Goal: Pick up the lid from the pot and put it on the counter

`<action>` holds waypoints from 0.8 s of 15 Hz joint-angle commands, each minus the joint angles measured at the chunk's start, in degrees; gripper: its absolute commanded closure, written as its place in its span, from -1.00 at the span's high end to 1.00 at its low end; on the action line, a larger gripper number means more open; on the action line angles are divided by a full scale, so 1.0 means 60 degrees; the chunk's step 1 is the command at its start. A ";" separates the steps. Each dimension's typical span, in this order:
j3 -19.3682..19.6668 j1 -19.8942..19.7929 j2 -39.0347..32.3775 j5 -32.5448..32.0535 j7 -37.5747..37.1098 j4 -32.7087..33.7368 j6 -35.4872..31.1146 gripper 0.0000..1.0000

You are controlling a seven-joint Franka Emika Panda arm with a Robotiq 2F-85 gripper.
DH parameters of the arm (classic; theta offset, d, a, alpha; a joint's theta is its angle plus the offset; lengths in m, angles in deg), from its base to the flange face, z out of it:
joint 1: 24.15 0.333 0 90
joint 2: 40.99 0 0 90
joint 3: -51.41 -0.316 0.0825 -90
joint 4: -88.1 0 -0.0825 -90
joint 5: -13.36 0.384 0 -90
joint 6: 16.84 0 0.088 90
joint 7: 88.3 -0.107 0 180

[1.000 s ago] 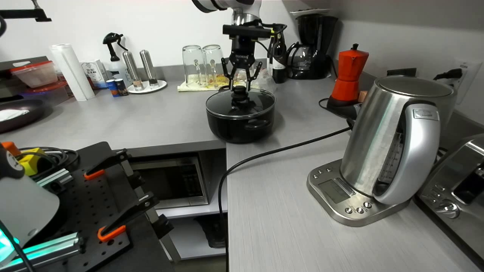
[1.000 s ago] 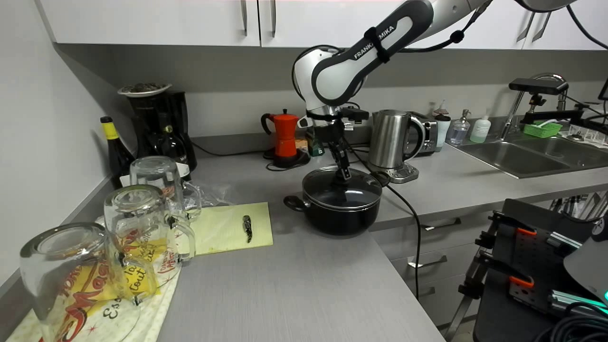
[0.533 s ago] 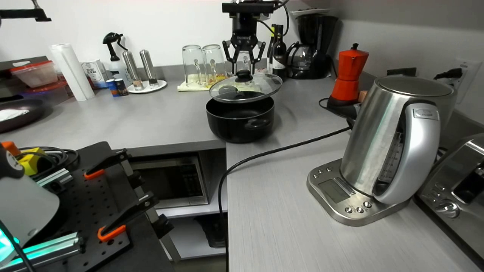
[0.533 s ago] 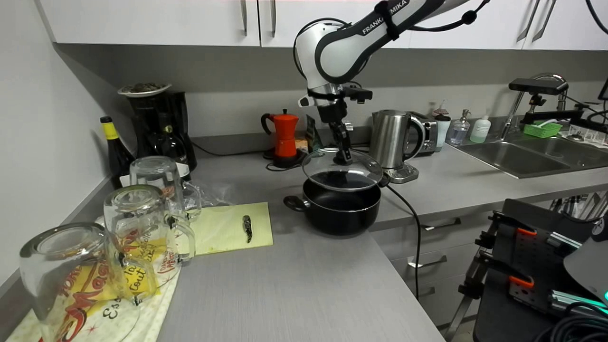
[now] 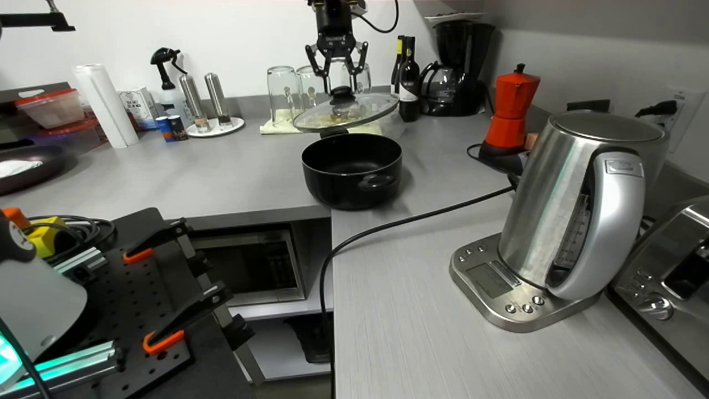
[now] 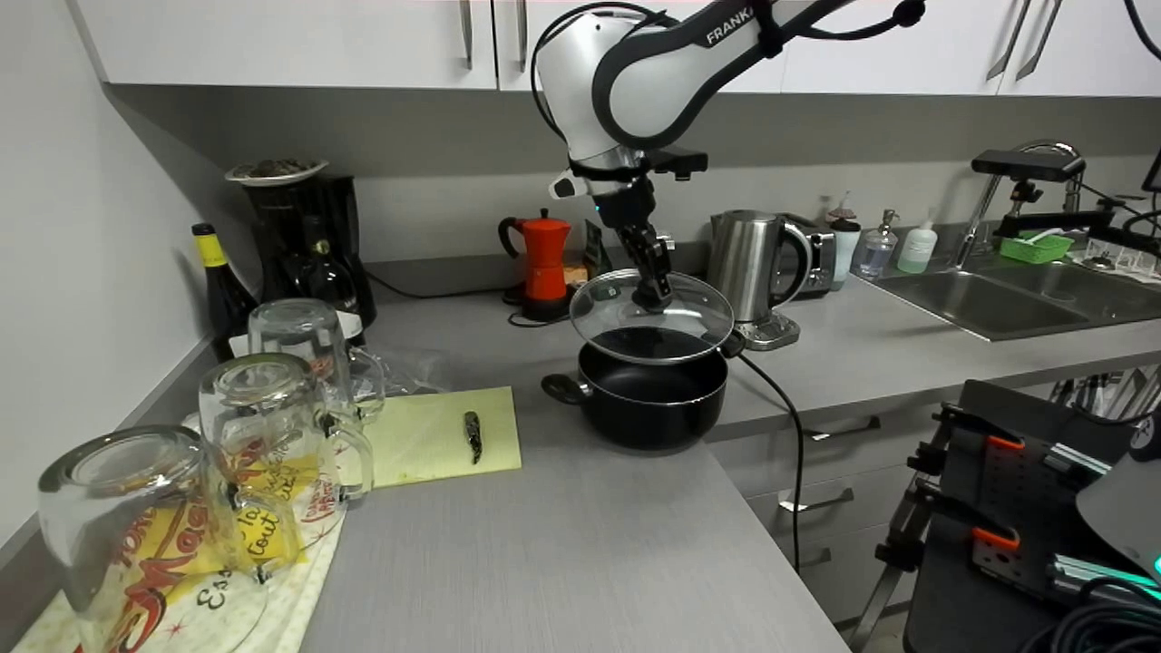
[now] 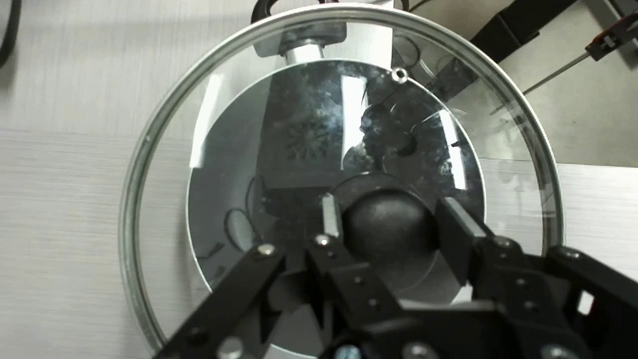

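Pinching lid (image 5: pixel 360 113) by centre knob (image 7: pixel 391 227), jaws grasping both sides, presumably for balance. Lid hangs tilted above pot (image 6: pixel 653 408), apart; height likely gives room to reach surface (image 6: pixel 508 544).

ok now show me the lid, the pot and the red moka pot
Lid (image 5: pixel 347 113), in an exterior view: on its clear glass.
Pot (image 6: pixel 653 414), in an exterior view: on its black outer wall.
Red moka pot (image 6: pixel 545 261), in an exterior view: middle of its red body.
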 commanded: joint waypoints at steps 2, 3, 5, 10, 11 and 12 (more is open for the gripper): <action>-0.0169 0.0656 0.0513 -0.1328 0.0238 -0.0742 0.0361 -0.50; -0.0221 0.0777 0.0635 -0.1639 0.0317 -0.1040 0.0301 -0.50; -0.0342 0.0961 0.0836 -0.2158 0.0404 -0.1573 0.0197 -0.50; -0.0917 0.1117 0.1345 -0.2852 0.0422 -0.2742 -0.0538 -0.50; -0.1045 0.1099 0.1416 -0.2767 0.0459 -0.2876 -0.0741 -0.50; -0.1162 0.1087 0.1493 -0.2669 0.0441 -0.3005 -0.1024 -0.50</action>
